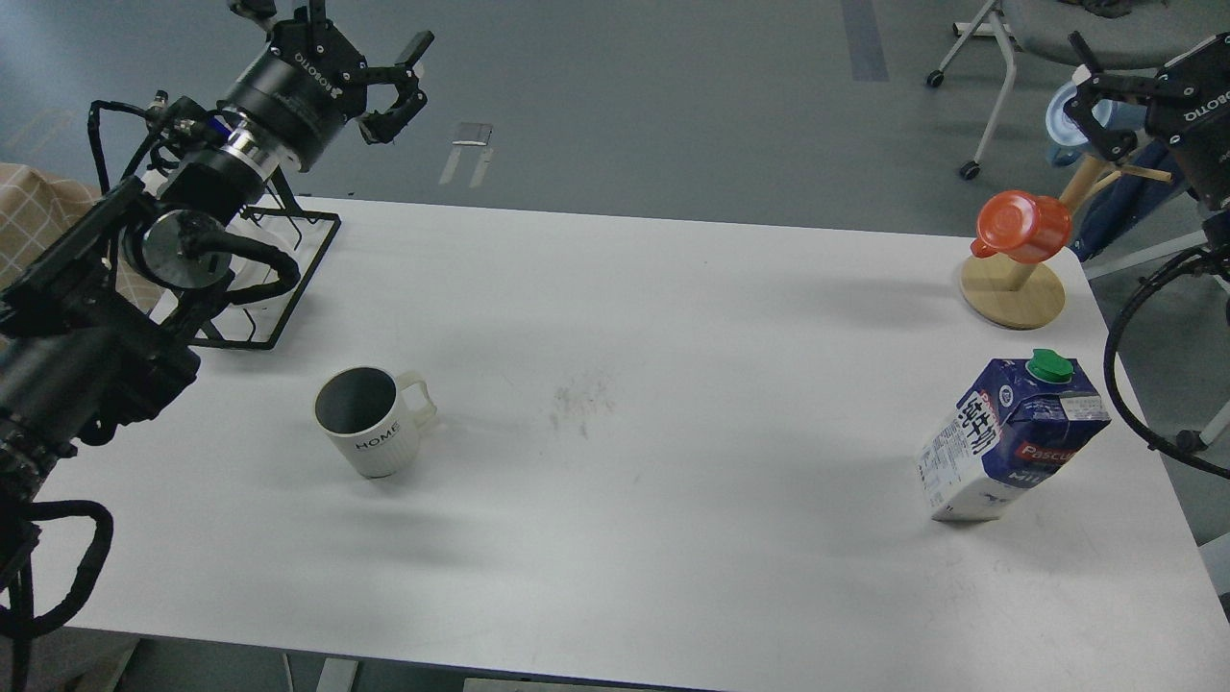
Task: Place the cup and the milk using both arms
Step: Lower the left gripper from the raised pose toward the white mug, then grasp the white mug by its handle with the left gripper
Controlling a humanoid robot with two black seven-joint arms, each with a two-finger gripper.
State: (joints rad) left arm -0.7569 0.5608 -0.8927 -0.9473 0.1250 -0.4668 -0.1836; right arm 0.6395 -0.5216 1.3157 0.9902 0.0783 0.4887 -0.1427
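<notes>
A white mug (370,423) marked HOME, with a dark inside, stands upright on the left part of the white table (673,384). A blue and white milk carton (1009,437) with a green cap stands near the right edge. My left gripper (370,67) is open and empty, raised beyond the table's far left corner, well above and behind the mug. My right gripper (1095,111) is open and empty, raised off the table's far right corner, well behind the carton.
A black wire rack (279,279) sits at the far left of the table. An orange cup (1023,226) hangs on a wooden stand (1014,288) at the far right corner. A wheeled chair (1057,38) stands on the floor behind.
</notes>
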